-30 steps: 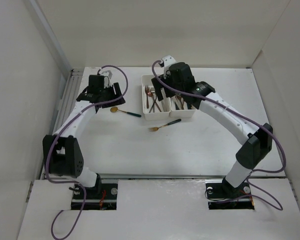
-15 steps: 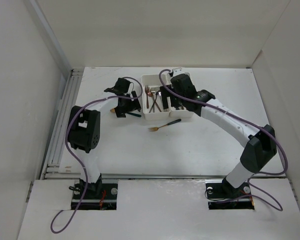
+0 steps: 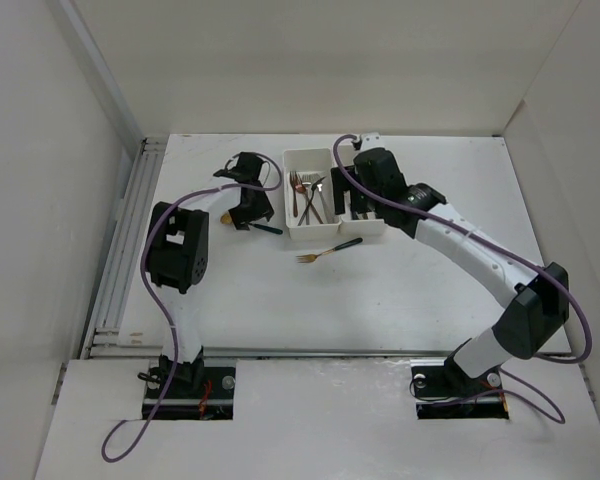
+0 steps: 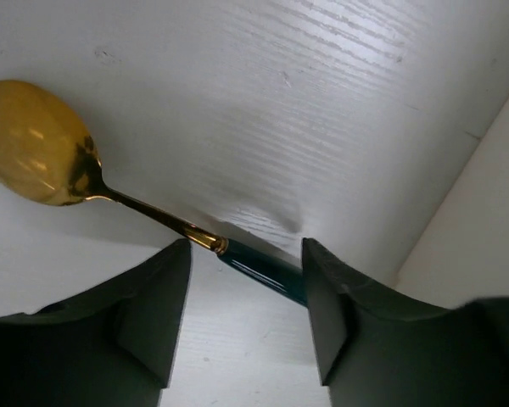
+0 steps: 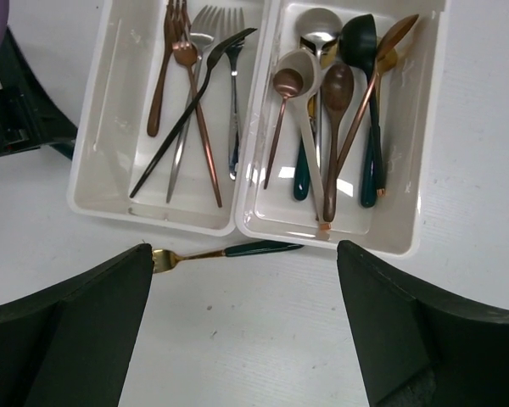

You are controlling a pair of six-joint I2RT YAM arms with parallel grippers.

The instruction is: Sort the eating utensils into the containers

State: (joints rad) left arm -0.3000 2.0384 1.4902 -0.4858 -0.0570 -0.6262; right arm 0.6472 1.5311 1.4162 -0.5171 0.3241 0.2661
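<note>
Two joined white bins [image 3: 307, 164] stand mid-table. In the right wrist view the left bin [image 5: 110, 127] holds several forks and the right bin [image 5: 407, 170] holds several spoons. A gold spoon with a dark green handle [image 3: 268, 229] lies left of the bins. My left gripper [image 3: 250, 208] is low over it and open. In the left wrist view its fingers straddle the handle [image 4: 263, 267], and the bowl [image 4: 38, 144] lies ahead to the left. A gold fork with a dark green handle [image 3: 328, 249] lies just in front of the bins [image 5: 225, 251]. My right gripper [image 3: 365, 195] hovers over the bins, wide open and empty.
White walls enclose the table on the left, back and right. A slotted rail [image 3: 120, 250] runs along the table's left edge. The left arm's purple cable [image 3: 195, 200] loops above the spoon area. The bin wall [image 4: 483, 220] is close on the left gripper's right.
My left gripper shifted slightly right and came down over the spoon's handle. My right gripper shifted right and slightly nearer over the bins.
</note>
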